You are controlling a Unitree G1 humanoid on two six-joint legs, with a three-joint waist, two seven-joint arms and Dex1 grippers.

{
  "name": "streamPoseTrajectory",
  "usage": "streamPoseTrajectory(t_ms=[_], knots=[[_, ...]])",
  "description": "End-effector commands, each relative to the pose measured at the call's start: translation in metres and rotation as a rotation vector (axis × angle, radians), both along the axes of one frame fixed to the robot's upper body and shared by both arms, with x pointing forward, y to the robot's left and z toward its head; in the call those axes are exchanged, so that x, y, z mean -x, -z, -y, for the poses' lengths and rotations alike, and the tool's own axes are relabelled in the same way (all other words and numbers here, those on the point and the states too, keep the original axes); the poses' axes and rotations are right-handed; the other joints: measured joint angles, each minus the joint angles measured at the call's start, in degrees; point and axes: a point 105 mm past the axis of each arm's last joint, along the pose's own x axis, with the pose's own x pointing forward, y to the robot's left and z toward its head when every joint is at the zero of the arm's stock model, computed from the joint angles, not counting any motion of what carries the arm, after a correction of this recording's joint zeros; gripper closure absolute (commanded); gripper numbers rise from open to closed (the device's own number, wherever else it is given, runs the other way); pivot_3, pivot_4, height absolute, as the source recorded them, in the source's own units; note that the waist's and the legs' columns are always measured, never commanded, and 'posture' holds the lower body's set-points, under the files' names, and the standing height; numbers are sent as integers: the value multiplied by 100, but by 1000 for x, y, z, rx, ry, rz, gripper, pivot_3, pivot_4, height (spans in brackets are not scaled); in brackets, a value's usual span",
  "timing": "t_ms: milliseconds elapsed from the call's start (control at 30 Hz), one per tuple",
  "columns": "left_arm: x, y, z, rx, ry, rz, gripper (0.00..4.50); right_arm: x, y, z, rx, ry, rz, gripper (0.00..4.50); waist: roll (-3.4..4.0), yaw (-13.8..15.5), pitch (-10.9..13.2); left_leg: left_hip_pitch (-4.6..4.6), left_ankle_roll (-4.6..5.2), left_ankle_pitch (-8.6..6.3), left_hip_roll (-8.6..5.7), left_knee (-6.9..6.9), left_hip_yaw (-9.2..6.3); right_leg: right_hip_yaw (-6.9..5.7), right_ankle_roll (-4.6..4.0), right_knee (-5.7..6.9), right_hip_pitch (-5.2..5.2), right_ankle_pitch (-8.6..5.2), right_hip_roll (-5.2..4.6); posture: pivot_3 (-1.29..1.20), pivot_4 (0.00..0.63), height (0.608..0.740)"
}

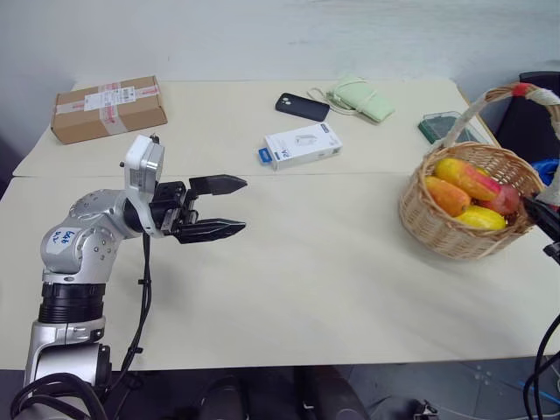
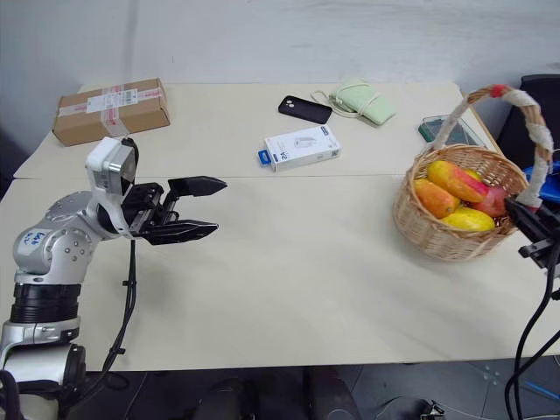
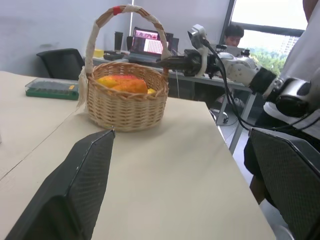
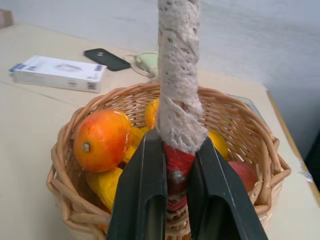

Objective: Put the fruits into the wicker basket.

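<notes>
- Black fingers of the right end effector (image 4: 177, 200) stand on either side of the red-wrapped foot of the handle of the wicker basket (image 1: 437, 219), pinched close on it; whether they grip it firmly or are just letting go I cannot tell.
- Orange-yellow fruits (image 1: 468, 188) lie inside the basket, piled together, long axes roughly level; the plump one (image 4: 102, 140) rests against the near wall, with a redder one (image 4: 245, 172) lower down on the other side of the handle.
- From the right end effector the fruits sit at about 10 o'clock and just beyond the fingertips, so this arm is far the nearer; judged from that, the fruit seems already in place.
- The left end effector (image 1: 219, 207) hovers over bare bench (image 1: 306, 289), fingers spread wide and holding nothing, pointing toward 3 o'clock at the basket, which stands well apart across the bench.
- Nothing lies between the left end effector and the basket.
- Further out: a white carton (image 1: 302, 145) at the bench's middle, a dark phone (image 1: 302, 107) and a pale green pouch (image 1: 363, 99) behind it, a cardboard box (image 1: 108, 107) at the far left corner, and a green flat case (image 1: 448, 128) just behind the basket.
- The tall rope-wound handle (image 1: 490, 101) arches over the fruit and would be in the way of a reach from above.
</notes>
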Motion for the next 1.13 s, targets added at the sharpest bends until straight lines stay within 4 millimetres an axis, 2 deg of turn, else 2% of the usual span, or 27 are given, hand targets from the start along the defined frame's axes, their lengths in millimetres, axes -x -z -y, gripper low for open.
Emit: streamPoseTrajectory(t_ms=[33, 133, 233, 333, 367, 400, 467, 567, 600, 700, 767, 933, 1067, 1133], knots=[[0, -3, -4, -20, -15, 47, 0, 3, -14, 7, 77, 22, 70, 3021, 0, 1, 0, -1, -1, 0, 2, 0, -1, 0, 0, -2, 0, 0, 3, 0, 150, 740], [1, 2, -9, -47, -40, 58, 0, 18, -25, 12, 61, 37, 122, 2026, 1, 2, 0, -2, -1, 0, 1, 1, 0, 2, 1, -2, 1, 1, 0, 0, 150, 740], [0, 12, -19, -96, -94, 68, 0, 41, -22, 12, 100, 21, 83, 940, 3, 20, 0, -1, -1, 0, 2, -5, -1, 2, 3, -5, 0, 0, 0, 0, 150, 740], [1, 42, -41, -206, -174, 51, 0, 71, -28, 10, 216, 7, 116, 37, 4, 23, -1, -1, -3, 0, 2, -11, -4, 2, 4, -13, 3, 0, -1, 0, 150, 740], [2, 48, -46, -220, -188, 39, 0, 77, -29, 11, 243, 12, 117, 37, 4, 19, -1, 0, -2, 0, -1, -11, -2, 4, 6, -14, 5, 1, -3, 0, 150, 740], [5, 54, -57, -244, -218, 25, 0, 86, -23, 6, 349, -38, 45, 37, 3, 8, -1, 2, -1, -1, -2, -11, -1, 5, 7, -15, 7, 1, -4, 0, 150, 740], [8, 62, -74, -285, -269, 16, 0, 97, -15, 0, 404, -102, -44, 37, 2, 1, 0, 6, 0, -1, -1, -11, 2, 5, 10, -17, 12, 3, -3, 0, 150, 740], [10, 69, -89, -313, -326, 4, 0, 107, 0, -20, 352, -222, -127, 37, -5, -5, -2, 12, 1, -2, 4, -17, 0, 5, 10, -17, 15, 3, -3, 0, 150, 740], [13, 75, -92, -330, -338, 1, 0, 111, 17, -38, 371, -326, -198, 37, -6, 3, -2, 12, 2, -2, 4, -16, 0, 5, 10, -18, 17, 3, -4, 0, 150, 740], [33, 106, -112, -480, -351, -9, 0, 103, 50, -102, 287, -545, -206, 37, -25, -29, -15, 17, 4, -4, 4, -39, -1, 4, 10, -25, 23, 4, -11, 0, 150, 740], [35, 107, -112, -444, -404, 0, 0, 91, 60, -126, 286, -618, -179, 37, -24, -108, -15, 19, 0, -2, 4, -62, 0, 1, 5, -28, 20, 3, -14, 0, 150, 740], [38, 114, -107, -411, -487, 8, 0, 47, 81, -169, 284, -742, -116, 37, -31, -105, -14, 13, 11, -1, -8, -40, -1, -3, 4, -21, 10, 11, -29, 0, 150, 740], [35, 119, -98, -372, -528, 26, 0, 15, 85, -187, 291, -765, -62, 37, -27, -53, -12, 13, 12, -1, -10, -40, -1, -5, 0, -23, 8, 11, -25, 0, 150, 740], [33, 120, -94, -365, -548, 72, 0, 6, 87, -193, 282, -770, -45, 37, -26, -40, -12, 8, 11, 0, -9, -38, 2, -5, -2, -22, 0, 9, -23, 0, 150, 740]])
